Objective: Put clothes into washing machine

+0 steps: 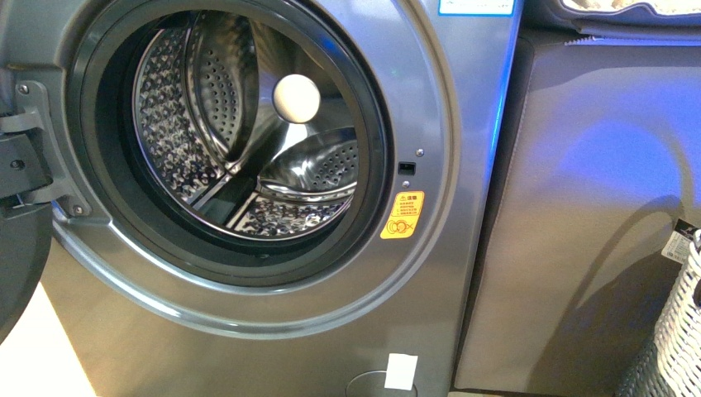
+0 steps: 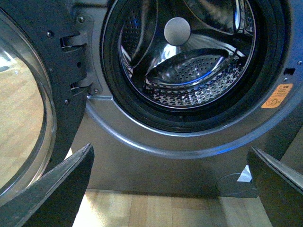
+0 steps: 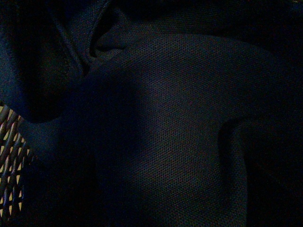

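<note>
The grey-silver washing machine fills the front view, its door swung open to the left and its dimpled steel drum empty. It also shows in the left wrist view. My left gripper is open and empty, its dark fingers spread wide low in front of the machine, above the wooden floor. The right wrist view is filled by dark navy clothes, wrinkled and very close to the camera. My right gripper's fingers are hidden there. Neither arm shows in the front view.
The open door hangs at the machine's left on its hinge. A grey-beige cabinet stands to the right. A white woven basket is at the lower right; basket mesh shows beside the clothes.
</note>
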Controlling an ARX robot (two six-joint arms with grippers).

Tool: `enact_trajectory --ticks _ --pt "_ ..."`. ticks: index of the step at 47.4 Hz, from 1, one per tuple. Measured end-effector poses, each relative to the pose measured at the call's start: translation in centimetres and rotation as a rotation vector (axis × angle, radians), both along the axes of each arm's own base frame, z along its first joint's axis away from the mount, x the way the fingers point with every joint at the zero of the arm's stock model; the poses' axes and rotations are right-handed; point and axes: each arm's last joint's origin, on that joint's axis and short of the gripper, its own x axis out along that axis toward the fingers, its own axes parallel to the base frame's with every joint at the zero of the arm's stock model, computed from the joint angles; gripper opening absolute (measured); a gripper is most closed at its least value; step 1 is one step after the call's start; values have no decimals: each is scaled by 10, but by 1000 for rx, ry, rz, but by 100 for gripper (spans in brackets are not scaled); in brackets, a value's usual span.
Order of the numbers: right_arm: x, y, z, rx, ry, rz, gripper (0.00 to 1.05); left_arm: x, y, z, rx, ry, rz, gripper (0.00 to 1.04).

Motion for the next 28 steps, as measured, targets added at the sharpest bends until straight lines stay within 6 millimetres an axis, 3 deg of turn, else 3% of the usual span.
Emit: enact_trajectory --ticks 6,19,25,28 --pt "2 -3 1 -6 -2 -7 65 0 0 0 0 0 0 98" --pt "1 -5 11 -8 -42 -45 23 0 0 0 0 0 0 98" --pt "2 -7 38 -31 -105 -54 3 0 0 0 0 0 0 98" --pt "4 -9 62 -31 -152 -64 3 0 0 0 0 0 0 98"
